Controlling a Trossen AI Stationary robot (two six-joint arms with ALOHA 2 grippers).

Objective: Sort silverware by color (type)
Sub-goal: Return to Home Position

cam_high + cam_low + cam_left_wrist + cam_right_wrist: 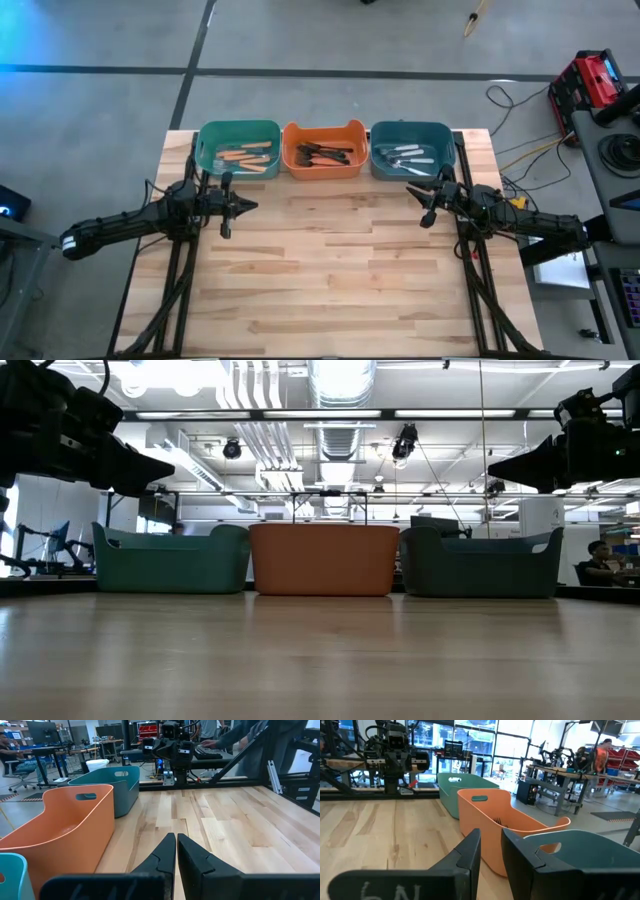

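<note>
Sorting looks done: orange forks (245, 156) lie in the green bin (238, 125), black forks (325, 154) in the orange bin (322, 128), white forks (405, 156) in the blue bin (410, 125). The left pincer (243, 207), all but closed, and right pincer (413, 192), slightly parted, hover empty over the counter (330, 260); only homing both arms seems to remain.

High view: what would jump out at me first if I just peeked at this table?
Three bright bins sit in a row along the far edge of the wooden table: a green bin holding orange forks, an orange bin holding dark forks, and a blue bin holding white forks. In front of them, two dark arms reach in from the sides, the left pincer and right pincer pointing towards each other.
</note>
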